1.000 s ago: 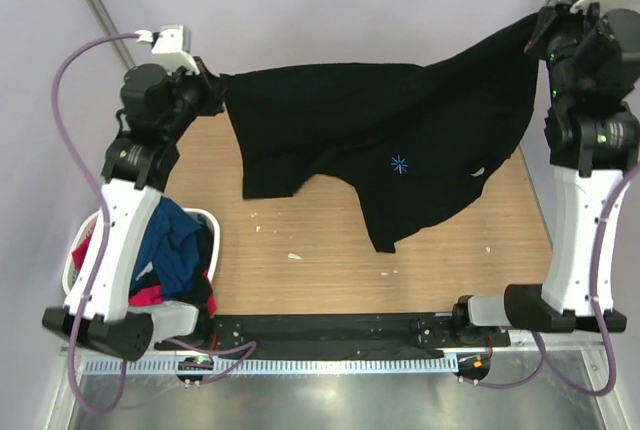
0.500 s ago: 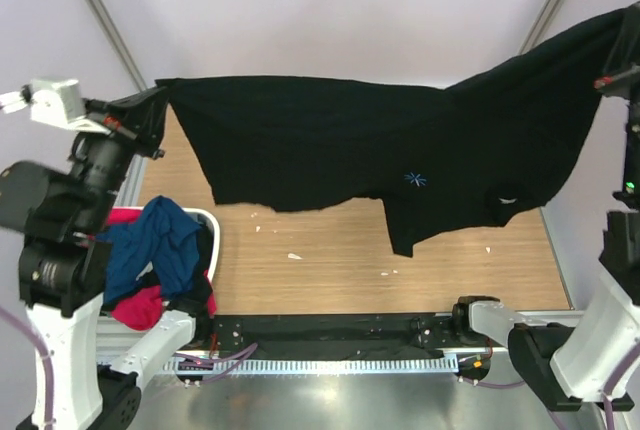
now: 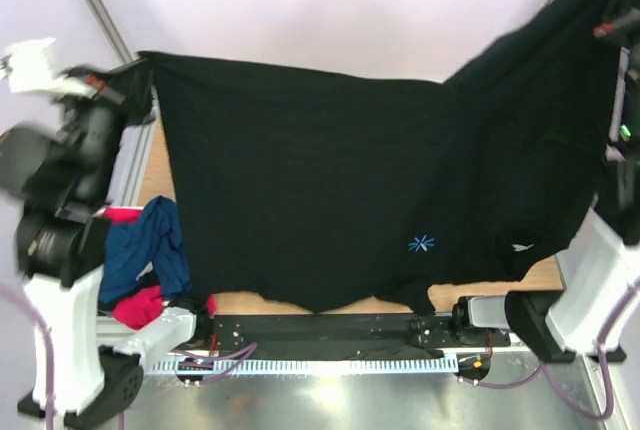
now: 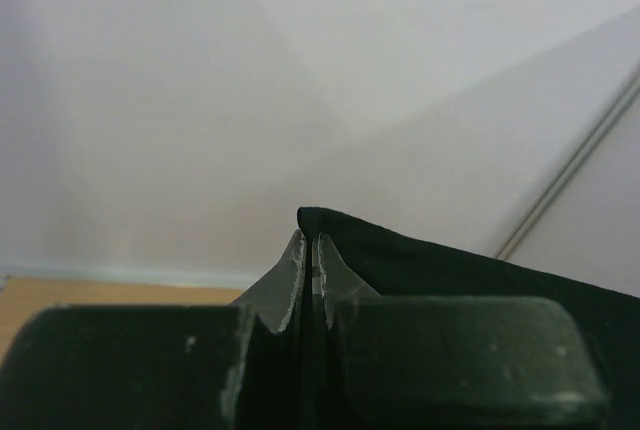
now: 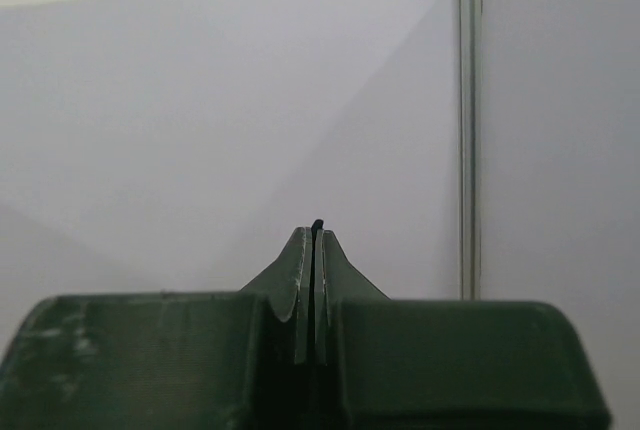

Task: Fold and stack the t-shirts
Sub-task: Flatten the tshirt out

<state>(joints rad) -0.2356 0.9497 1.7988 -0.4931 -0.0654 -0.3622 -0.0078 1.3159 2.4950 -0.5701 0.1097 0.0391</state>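
Note:
The large black t-shirt (image 3: pixel 330 190) with its light-blue starburst mark (image 3: pixel 421 244) hangs spread in the air between both arms and hides most of the table. My left gripper (image 3: pixel 140 68) is shut on its left top corner (image 4: pixel 330 225); the cloth runs off to the right behind the fingers. My right gripper (image 3: pixel 625 20) is raised at the top right, shut on the other corner, of which only a thin black edge (image 5: pixel 317 223) shows between the pads. A navy blue t-shirt (image 3: pixel 140 245) and a red-pink t-shirt (image 3: pixel 135 305) lie heaped at the left.
The white laundry basket under the heaped shirts is almost fully covered. A strip of the wooden table (image 3: pixel 540 272) shows under the shirt's lower hem. Grey walls with a metal upright (image 5: pixel 468 120) stand behind.
Both arms have risen and spread, lifting the black t-shirt off the table. It now hangs as a wide sheet with its hem near the front edge.

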